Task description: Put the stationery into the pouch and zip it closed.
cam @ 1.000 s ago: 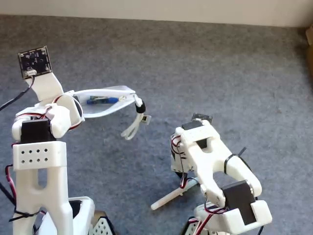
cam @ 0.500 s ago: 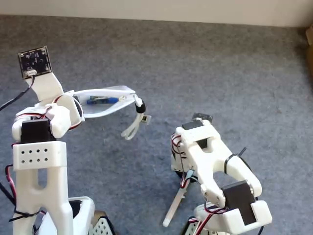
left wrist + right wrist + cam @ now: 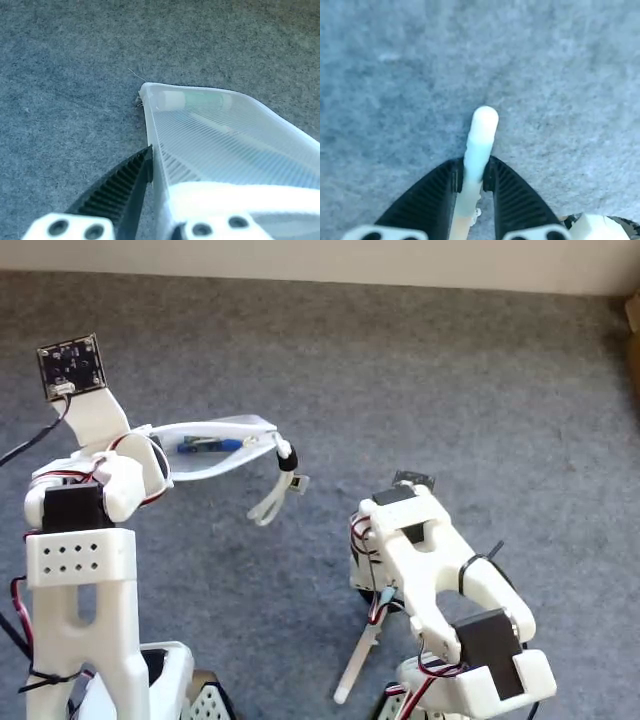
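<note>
Beneath the pouch and spreading on every side of it: grey felt-covered counter (image 3: 450, 370).

At the pouch's left end in the high view: white plastic left arm (image 3: 80, 570), rising from a base nearer the camera than the pouch.

Well apart from the pouch, to its lower right in the high view: white plastic right arm (image 3: 440, 570), bent low over the counter.

The landmark itself: translucent ribbed plastic pouch (image 3: 215, 445), stretching rightward from the left tool (image 3: 150, 458). Hangs by that one end, far end free; cannot tell whether the far corner touches the counter.

On the pouch's near edge in the left wrist view: left tool (image 3: 157, 180), clamped tight on the pouch (image 3: 225, 145), black ribbed finger on one side of the wall, another black finger, mostly hidden, on the other.

Well apart from the pouch, beside the right arm's base: long white plastic stick (image 3: 358, 665), angled away from the pouch. Sits pinched between the two black ribbed fingers of the right tool (image 3: 472, 172), rounded tip (image 3: 484, 120) jutting past them over the counter.

From the pouch's free end: white looped strap (image 3: 270, 502), dangling below it.

Inside the pouch: small blue stationery item (image 3: 210, 445), lying lengthwise; in the left wrist view, a pale cylinder with a green band (image 3: 192, 100) against the far edge.
</note>
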Available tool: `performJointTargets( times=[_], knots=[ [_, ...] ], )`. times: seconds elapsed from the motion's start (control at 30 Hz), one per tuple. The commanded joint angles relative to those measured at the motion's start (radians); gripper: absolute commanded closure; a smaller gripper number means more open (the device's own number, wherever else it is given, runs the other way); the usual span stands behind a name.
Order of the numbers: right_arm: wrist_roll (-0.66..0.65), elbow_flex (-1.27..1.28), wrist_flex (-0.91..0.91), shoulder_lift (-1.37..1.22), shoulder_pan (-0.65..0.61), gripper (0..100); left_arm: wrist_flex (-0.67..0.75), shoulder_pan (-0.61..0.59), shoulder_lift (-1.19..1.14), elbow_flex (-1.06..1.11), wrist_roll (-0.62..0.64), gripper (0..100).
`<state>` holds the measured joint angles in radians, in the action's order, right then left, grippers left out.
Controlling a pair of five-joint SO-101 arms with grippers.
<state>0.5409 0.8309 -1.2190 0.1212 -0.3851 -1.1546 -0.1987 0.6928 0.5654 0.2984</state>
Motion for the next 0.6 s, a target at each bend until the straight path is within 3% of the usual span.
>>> performJointTargets(
  times=[0.0, 0.37, 0.57],
  knots=[
    [-0.069, -0.068, -0.025, 0.096, 0.007, 99.5, 0.021, 0.001, 0.022, -0.002, -0.009, 97],
    [-0.083, -0.079, -0.031, 0.435, 0.005, 99.5, 0.014, 0.010, 0.028, -0.022, -0.008, 96],
    [-0.186, -0.082, -0.088, 0.639, 0.059, 99.5, -0.158, 0.027, 0.022, -0.209, -0.008, 96]
  ],
)
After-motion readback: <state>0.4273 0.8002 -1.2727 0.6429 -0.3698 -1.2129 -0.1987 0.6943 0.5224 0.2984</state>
